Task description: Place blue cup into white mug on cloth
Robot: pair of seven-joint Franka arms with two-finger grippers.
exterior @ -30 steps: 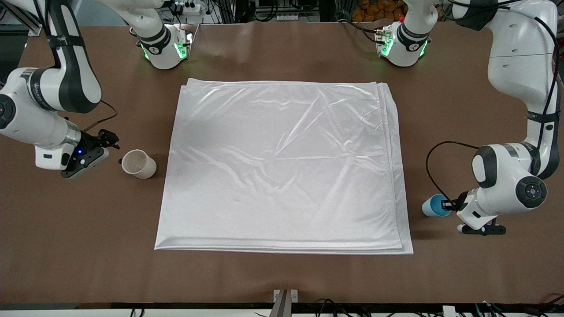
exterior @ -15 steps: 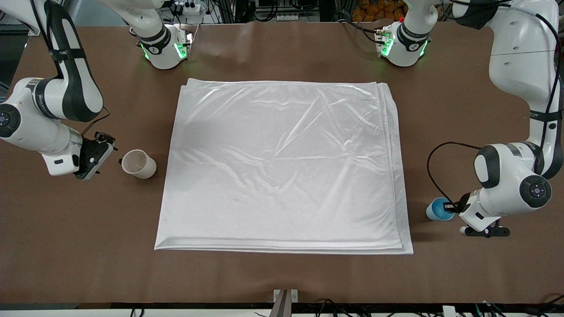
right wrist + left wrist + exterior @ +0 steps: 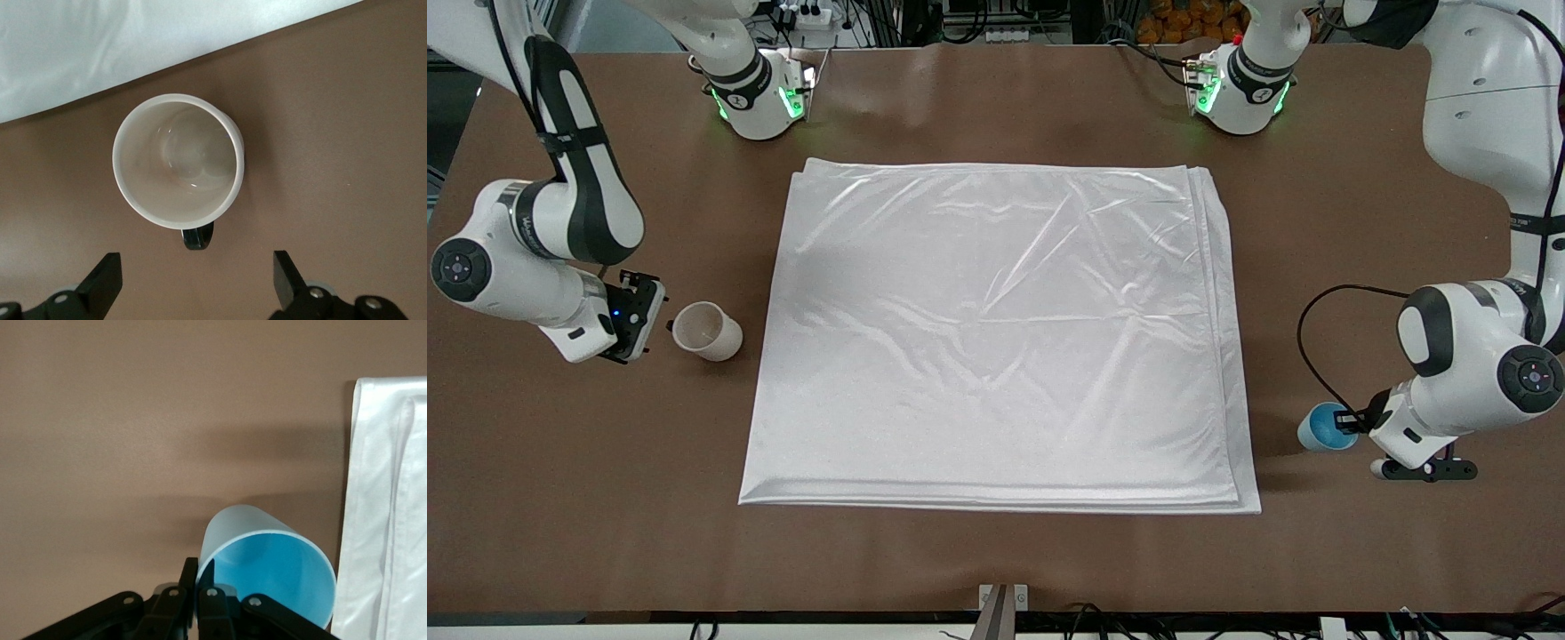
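Note:
The blue cup (image 3: 1323, 428) is beside the cloth's (image 3: 996, 338) edge at the left arm's end of the table. My left gripper (image 3: 1352, 421) is shut on its rim, one finger inside and one outside. In the left wrist view the blue cup (image 3: 267, 567) tilts with its mouth toward the camera, pinched by the left gripper (image 3: 199, 570). The white mug (image 3: 707, 331) stands upright on the brown table beside the cloth at the right arm's end. My right gripper (image 3: 643, 307) is open next to it. In the right wrist view the mug (image 3: 177, 160) has its black handle (image 3: 197, 237) pointing at the open right gripper (image 3: 197, 275).
The folded cloth (image 3: 390, 520) covers the middle of the brown table (image 3: 996, 560). Both robot bases (image 3: 760, 98) stand along the table's edge farthest from the front camera. A small metal bracket (image 3: 1003, 597) sits at the nearest edge.
The left gripper has shut on the blue cup's rim and carried it slightly away from the cloth. The right gripper has turned and drawn closer to the mug.

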